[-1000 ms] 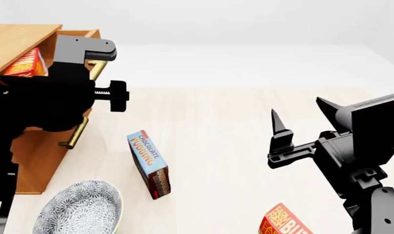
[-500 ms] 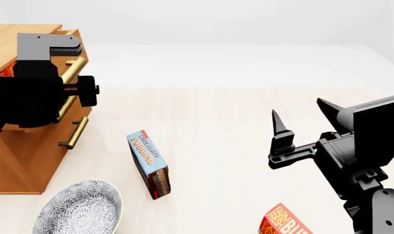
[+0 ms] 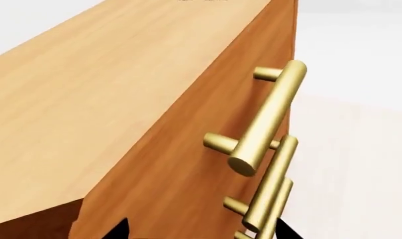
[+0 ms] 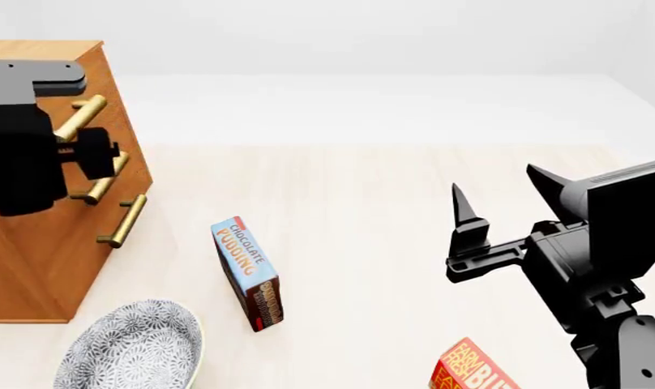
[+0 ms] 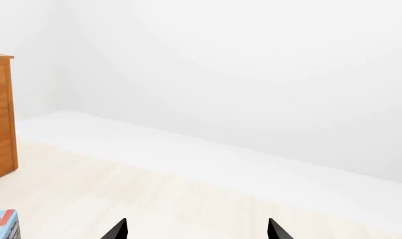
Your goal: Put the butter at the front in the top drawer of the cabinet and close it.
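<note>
The cabinet point(image 4: 36, 259) stands at the left with all three drawer fronts flush. The top drawer point(image 4: 113, 93) is shut, so its inside is hidden. Its brass handle point(image 3: 267, 117) juts out just beyond my left gripper point(image 3: 204, 233), which is open and faces the drawer fronts. Its black fingertips point(image 3: 121, 230) straddle the lower handles and hold nothing. A red butter carton point(image 4: 470, 369) lies at the near right edge, half cut off. Above it hangs my right gripper point(image 4: 498, 185), open and empty over the floor.
A blue chocolate pudding box point(image 4: 249, 271) lies in the middle, seen also as a corner of pudding box point(image 5: 2, 225) in the right wrist view. A patterned bowl point(image 4: 133, 344) sits near the front left. Pale floor runs back to a white wall.
The top drawer, open with a red carton showing inside a second ago, has slid fully shut as my left arm pushed it leftward. The right arm has not moved.
</note>
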Controlling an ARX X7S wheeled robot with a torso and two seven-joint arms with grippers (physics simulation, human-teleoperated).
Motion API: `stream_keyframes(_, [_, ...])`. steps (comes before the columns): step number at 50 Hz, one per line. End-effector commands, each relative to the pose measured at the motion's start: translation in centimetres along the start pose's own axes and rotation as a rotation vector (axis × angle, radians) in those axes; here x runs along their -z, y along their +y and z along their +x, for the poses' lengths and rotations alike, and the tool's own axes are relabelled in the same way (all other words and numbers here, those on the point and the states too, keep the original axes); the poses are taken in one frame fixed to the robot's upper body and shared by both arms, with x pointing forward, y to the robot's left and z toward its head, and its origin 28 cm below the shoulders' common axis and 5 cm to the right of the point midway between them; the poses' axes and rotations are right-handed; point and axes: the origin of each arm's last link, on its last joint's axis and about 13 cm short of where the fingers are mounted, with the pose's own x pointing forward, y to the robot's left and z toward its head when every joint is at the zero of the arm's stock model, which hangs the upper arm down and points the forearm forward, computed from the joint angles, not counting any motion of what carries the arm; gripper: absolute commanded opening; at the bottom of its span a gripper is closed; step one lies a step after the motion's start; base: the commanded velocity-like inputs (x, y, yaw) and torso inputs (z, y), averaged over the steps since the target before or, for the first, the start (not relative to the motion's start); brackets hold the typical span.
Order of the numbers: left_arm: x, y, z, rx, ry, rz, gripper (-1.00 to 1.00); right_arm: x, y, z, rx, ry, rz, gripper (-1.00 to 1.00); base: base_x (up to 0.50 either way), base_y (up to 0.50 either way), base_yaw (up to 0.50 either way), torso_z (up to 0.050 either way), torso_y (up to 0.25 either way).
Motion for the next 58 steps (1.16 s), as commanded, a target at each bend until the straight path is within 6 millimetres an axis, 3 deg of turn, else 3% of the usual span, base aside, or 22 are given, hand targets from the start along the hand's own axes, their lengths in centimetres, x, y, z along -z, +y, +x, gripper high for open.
stream_keyframes(1, [0.4,2.3,1.1,-0.241,-0.012,0.037,1.0,0.0,0.0,-0.1,-0.002,-0.001,0.0,1.0,0.0,0.0,0.0,0.0,0.0])
stream_keyframes(11, [0.2,2.8,1.0,-0.272,-0.033,-0.004,1.0,0.0,0.0,0.0,-0.002,-0.003,0.001,1.0,0.0,0.0,0.0,0.001,0.002])
stream_keyframes(16, [-0.3,2.5,-0.1,-0.252,-0.096,-0.012,1.0,-0.1,-0.1,0.0,0.0,-0.005,-0.001,1.0,0.0,0.0,0.0,0.0,0.002])
stream_keyframes(20, [-1.3,2.4,-2.1,-0.209,-0.183,-0.044,1.0,-0.3,-0.1,0.1,0.0,-0.007,-0.004,1.0,0.0,0.0,0.0,0.0,0.003])
stream_keyframes(28, [-2.8,1.0,-8.9,0.013,-0.453,-0.047,1.0,-0.2,0.0,0.2,-0.004,-0.002,-0.005,1.0,0.0,0.0,0.0,0.0,0.0])
stream_keyframes(36, [-3.5,0.4,-12.7,0.047,-0.785,-0.043,1.0,-0.1,-0.1,0.1,-0.002,-0.001,-0.004,1.0,0.0,0.0,0.0,0.0,0.0])
stream_keyframes(46, [-3.7,0.1,-14.5,0.045,-0.978,-0.087,1.0,0.1,0.0,0.1,-0.005,0.001,-0.001,1.0,0.0,0.0,0.0,0.0,0.0])
stream_keyframes(58, [-3.5,-0.7,-14.7,0.042,-1.072,-0.086,1.0,0.0,0.0,0.0,-0.01,-0.004,-0.007,1.0,0.0,0.0,0.0,0.0,0.0])
